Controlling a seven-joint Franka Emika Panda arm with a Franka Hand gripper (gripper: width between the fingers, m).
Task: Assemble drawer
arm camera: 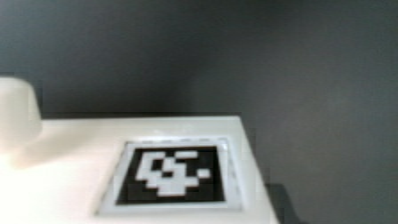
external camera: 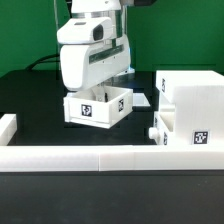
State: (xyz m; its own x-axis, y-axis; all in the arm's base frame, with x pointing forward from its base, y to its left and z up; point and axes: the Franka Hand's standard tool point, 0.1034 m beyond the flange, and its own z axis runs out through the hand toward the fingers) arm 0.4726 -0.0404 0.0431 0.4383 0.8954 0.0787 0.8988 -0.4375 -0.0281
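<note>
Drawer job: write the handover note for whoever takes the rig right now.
Gripper: down at the open tray; fingers partly visible inside it in the exterior view, but open or shut cannot be told.
Open tray: tag facing the camera, apart from the housing at the exterior view's right.
Second tray: appears already partly inside the housing, low down, knob showing.
Wrist view: only a tagged white face close up.
Done: seemingly one tray placed.
Left: slide the open tray into the housing.

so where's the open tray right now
In the exterior view, the open tray is left of centre, at the gripper, left of the tall housing; whether the gripper has hold of it cannot be told.
</note>
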